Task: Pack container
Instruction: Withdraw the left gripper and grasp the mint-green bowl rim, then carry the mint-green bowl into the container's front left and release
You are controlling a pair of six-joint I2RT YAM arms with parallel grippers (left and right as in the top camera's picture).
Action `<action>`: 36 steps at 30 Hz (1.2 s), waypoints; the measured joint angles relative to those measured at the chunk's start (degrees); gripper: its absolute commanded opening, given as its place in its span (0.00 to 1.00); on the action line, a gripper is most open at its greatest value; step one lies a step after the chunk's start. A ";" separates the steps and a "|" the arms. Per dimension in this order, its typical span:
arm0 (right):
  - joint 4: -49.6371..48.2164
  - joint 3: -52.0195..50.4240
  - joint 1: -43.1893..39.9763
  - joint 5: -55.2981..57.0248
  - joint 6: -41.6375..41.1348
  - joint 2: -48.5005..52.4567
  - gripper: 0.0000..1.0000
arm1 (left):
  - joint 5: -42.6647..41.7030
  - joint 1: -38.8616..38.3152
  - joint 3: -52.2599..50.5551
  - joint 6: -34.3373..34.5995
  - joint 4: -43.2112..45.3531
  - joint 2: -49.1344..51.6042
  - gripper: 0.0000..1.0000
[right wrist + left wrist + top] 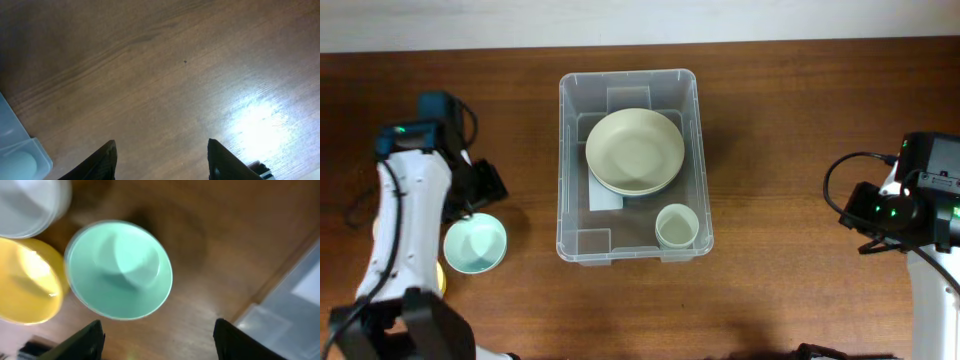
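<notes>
The container (566, 170), a large clear plastic bin, stands mid-table. It holds a pale green plate (634, 148) stacked on a bowl, and a small pale cup (676, 226) at its front right corner. A mint green bowl (475, 243) sits on the table left of the bin. My left gripper (483, 192) hovers just behind that bowl. In the left wrist view the left gripper (159, 340) is open and empty, with the mint bowl (119, 269) ahead of it. My right gripper (162, 160) is open and empty over bare wood, far right of the bin.
A yellow bowl (27, 282) and a white bowl (30, 205) sit beside the mint bowl. The yellow one shows in the overhead view (441, 280) under my left arm. The bin's corner shows in the left wrist view (295, 295) and the right wrist view (20, 150).
</notes>
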State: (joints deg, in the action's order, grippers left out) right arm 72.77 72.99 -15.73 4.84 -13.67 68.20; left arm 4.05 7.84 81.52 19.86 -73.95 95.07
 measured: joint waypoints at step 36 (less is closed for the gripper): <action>0.07 -0.04 0.00 0.02 0.00 0.00 0.54 | -1.09 -4.92 3.54 -1.90 4.35 8.96 0.01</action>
State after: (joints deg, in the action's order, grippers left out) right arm 72.84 72.95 -15.73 4.86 -13.67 68.20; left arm 2.96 2.92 85.06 17.96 -69.60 104.03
